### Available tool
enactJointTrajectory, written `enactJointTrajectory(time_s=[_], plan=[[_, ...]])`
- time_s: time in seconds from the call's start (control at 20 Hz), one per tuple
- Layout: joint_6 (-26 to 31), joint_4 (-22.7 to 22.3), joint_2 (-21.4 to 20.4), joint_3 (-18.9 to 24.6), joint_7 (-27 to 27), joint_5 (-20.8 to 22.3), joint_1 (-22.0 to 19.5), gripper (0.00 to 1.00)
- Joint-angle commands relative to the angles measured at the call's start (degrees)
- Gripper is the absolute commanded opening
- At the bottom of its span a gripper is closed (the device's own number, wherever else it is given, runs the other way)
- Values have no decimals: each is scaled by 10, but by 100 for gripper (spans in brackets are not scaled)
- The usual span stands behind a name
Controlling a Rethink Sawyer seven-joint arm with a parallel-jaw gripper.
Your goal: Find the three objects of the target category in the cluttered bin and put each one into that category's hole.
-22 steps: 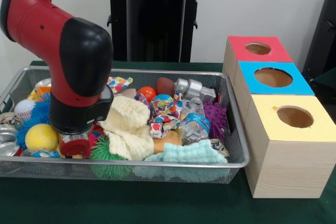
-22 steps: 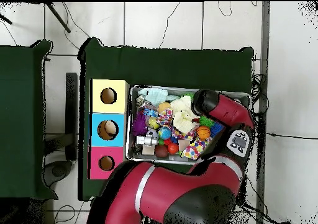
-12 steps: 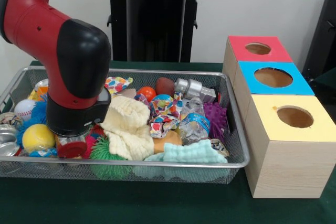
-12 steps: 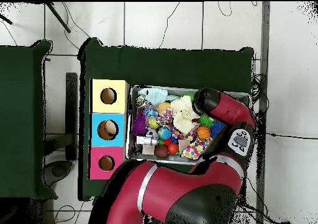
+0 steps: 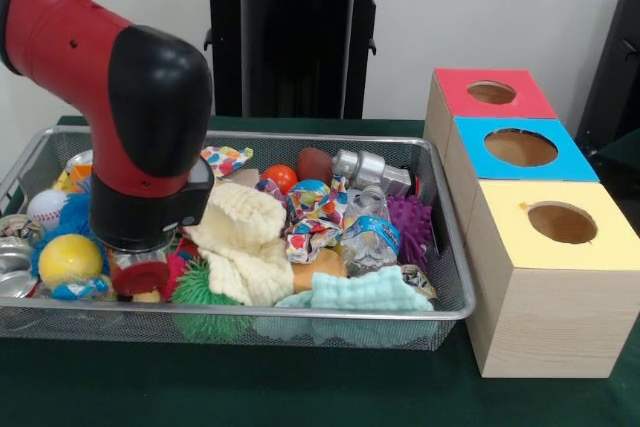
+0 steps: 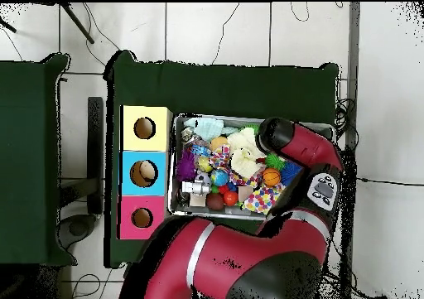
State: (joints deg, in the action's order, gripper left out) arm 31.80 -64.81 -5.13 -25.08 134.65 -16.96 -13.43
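Note:
My gripper reaches down into the left end of the wire bin, below the arm's black wrist. It sits between a yellow ball and a green spiky ball. In the overhead view the arm's wrist covers the gripper at the bin's right end. Three boxes with round holes stand beside the bin: red, blue and yellow.
The bin also holds a cream cloth, a mint cloth, a crushed plastic bottle, a purple spiky ball, a silver metal piece, an orange ball and a white baseball.
The arm's wrist has shifted slightly over the bin's left end. The yellow ball has been nudged a little to the left.

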Motion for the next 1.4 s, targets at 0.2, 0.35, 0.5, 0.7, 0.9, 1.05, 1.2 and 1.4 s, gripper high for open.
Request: enactJointTrajectory(time_s=[0.2,0.35,0.5,0.7,0.9,1.05,1.2,1.4], plan=[[98,-48,-181,104,-105,44,-5,0],[62,-60,-197,117,-110,61,-11,0],[63,-60,-202,130,-102,67,-20,0],[58,-67,-208,138,-91,78,-22,0],[39,-92,-219,151,-84,89,-24,0],[44,-124,-239,156,-87,99,-17,0],[48,-164,-275,176,-151,134,-15,0],[33,-230,-324,248,-281,200,-40,0]])
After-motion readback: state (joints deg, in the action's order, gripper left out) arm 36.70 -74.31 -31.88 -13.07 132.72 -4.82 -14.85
